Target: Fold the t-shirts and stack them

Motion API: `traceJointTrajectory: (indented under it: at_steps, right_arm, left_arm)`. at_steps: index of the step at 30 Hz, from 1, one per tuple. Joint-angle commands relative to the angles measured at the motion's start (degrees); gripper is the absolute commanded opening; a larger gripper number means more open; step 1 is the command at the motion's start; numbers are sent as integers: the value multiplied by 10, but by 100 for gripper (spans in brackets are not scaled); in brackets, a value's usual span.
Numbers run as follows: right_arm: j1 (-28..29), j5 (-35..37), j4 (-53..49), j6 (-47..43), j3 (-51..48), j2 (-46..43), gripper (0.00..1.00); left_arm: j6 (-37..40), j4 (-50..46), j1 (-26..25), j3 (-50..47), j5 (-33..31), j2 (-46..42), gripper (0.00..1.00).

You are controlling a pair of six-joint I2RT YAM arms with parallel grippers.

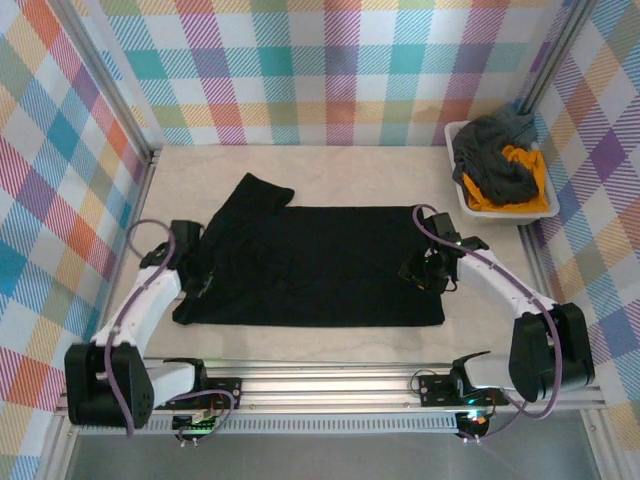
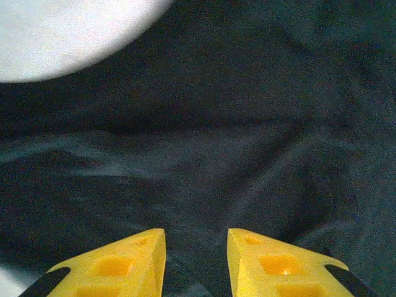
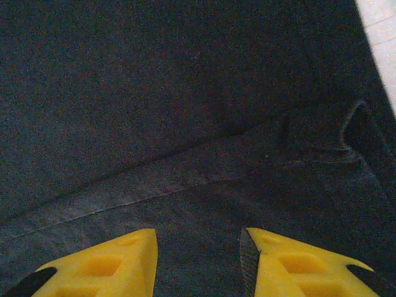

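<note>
The black t-shirt [image 1: 310, 265] lies spread flat in the middle of the surface [image 1: 350, 170]. The left pincer [image 1: 188, 265] sits low at the shirt's left edge and the right pincer [image 1: 428, 272] near its right edge. Both stand apart over the cloth, with nothing clamped. For a clean fold, each should bite a hem rather than mid-panel, then lift evenly. Bare surface lies above the shirt. The tub [image 1: 497, 214] holding the grey and orange t-shirts [image 1: 495, 170] crowds the upper right.
</note>
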Motion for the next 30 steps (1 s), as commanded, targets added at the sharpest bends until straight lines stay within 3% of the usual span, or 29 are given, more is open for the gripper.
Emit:
traceJointTrajectory:
  at_steps: [1,5,10,15,19,26,30]
  right_arm:
    - [11,-16,17,28,-11,35,41]
    - [14,-28,44,36,-24,81,40]
    - [27,-23,42,46,-48,116,39]
    - [62,-26,49,70,-76,107,39]
    - [80,-18,36,86,-70,84,39]
    - [74,26,2,59,29,6,44]
    - [20,22,15,7,137,75,47]
  left_arm:
    - [2,40,-39,15,12,71,32]
    - [0,63,-48,12,-1,131,30]
    - [-29,53,-47,-62,-45,106,28]
    - [-33,42,4,-127,-37,54,29]
    - [3,39,38,-119,-21,34,30]
    - [119,-18,37,90,-35,65,47]
    - [164,-32,37,248,-4,165,57]
